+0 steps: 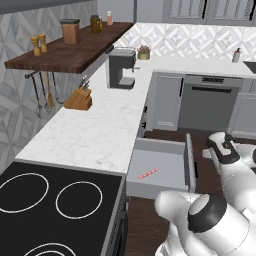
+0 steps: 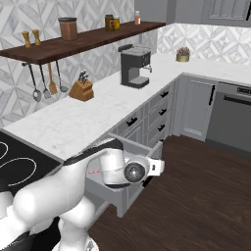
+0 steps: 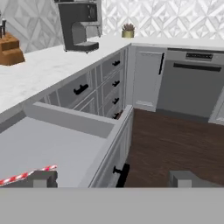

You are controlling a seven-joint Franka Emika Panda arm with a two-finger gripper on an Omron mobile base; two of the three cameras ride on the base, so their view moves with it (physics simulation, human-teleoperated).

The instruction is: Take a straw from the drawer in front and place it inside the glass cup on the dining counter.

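Drawer pulled open, straw lying inside, my end effector spread wide above its front edge.

Nearest to me, the end effector [image 3: 112, 178] holds its two fingertips far apart with nothing between them, one tip over the drawer [image 1: 181, 150] interior, the other over the dark wood floor [image 3: 175, 140]. The straw [image 1: 148, 173] lies flat on the drawer's light grey bottom, near the front left corner. Beyond the drawer, on the marble countertop [image 1: 95, 130], stand a knife block [image 1: 79, 99] and, further back, a coffee machine [image 1: 120, 68].
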